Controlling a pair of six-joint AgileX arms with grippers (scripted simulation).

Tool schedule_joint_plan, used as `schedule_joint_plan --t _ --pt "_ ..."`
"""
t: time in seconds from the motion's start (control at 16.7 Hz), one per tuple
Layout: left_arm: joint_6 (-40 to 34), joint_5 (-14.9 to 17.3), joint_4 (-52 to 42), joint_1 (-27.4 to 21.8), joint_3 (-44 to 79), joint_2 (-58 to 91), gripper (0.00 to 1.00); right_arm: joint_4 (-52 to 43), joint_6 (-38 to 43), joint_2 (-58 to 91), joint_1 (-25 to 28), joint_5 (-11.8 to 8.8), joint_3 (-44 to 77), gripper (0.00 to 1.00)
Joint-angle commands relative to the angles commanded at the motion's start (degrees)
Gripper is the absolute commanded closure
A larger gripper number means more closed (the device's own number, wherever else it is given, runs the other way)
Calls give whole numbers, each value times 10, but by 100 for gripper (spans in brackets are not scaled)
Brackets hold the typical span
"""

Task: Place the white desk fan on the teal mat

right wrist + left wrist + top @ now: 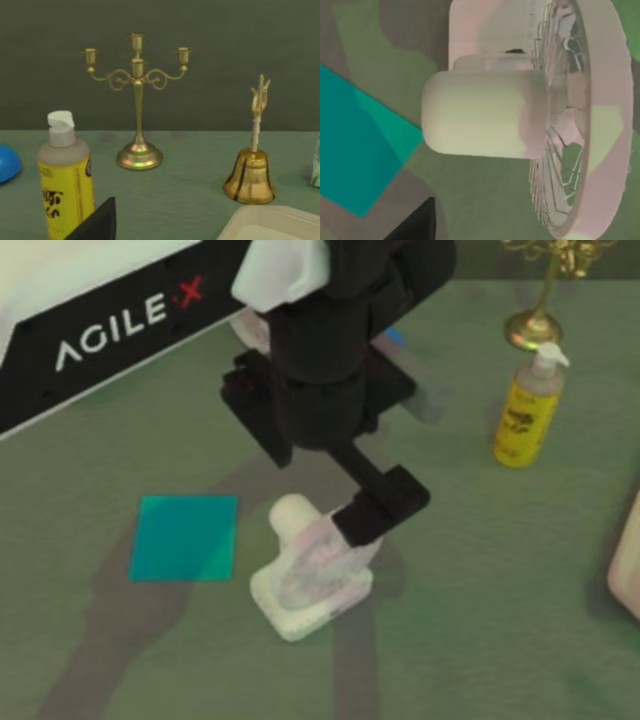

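White desk fan (312,575): stands on the green table (480,620), just right of the teal mat (185,537), apart from it; rear knob (480,119) fills my left wrist view, cage face (580,120) behind it, mat corner beside; left gripper (375,508): directly over the fan, one dark finger at its right side; whether it clamps the fan I cannot tell; right gripper: not in the top view, state unknown to me; far right: yellow pump bottle (528,410), brass candelabra (136,105), brass handbell (250,172), white tray corner (270,225).
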Motion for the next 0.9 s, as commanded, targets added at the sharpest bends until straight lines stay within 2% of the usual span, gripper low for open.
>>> schedule_joint_plan --t 0.24,0.66,0.9 --pt "0 0 3 2 -3 -1 0 0 0 0 0 0 0 0" --pt "1 0 107 1 -112 -5 0 0 0 0 0 0 0 0" --pt "1 0 115 1 -120 -4 0 0 0 0 0 0 0 0"
